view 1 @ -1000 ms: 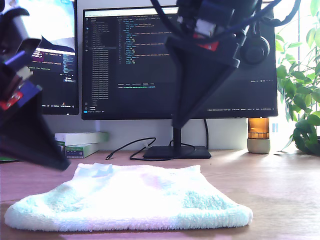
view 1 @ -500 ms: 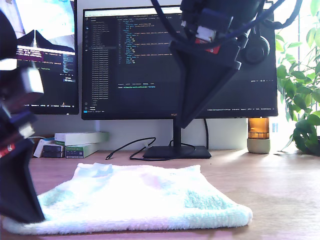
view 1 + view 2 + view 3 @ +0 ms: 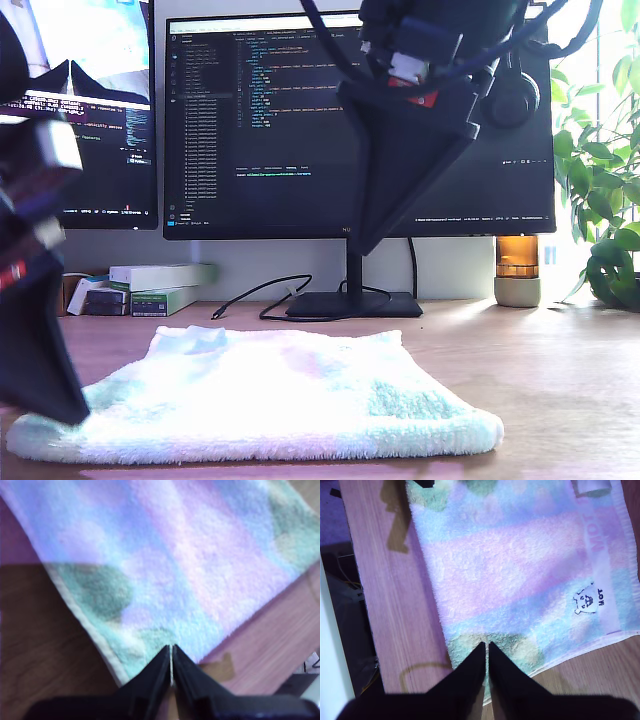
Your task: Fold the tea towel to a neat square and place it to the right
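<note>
My first gripper (image 3: 171,666) low at tea towel (image 3: 270,395)

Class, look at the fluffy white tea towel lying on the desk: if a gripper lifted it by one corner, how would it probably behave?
The tea towel would probably drape and sag, not hold its shape: it lies limp, with soft rounded edges. Its thick looped pile suggests decent grip, so it is unlikely to slip. Lying flat on the wooden desk, it cannot roll or tip.

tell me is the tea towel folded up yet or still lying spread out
Lying flat on the desk: the tea towel shows as one low slab. Whether it is already doubled over, cannot tell; no fold line shows.
</note>
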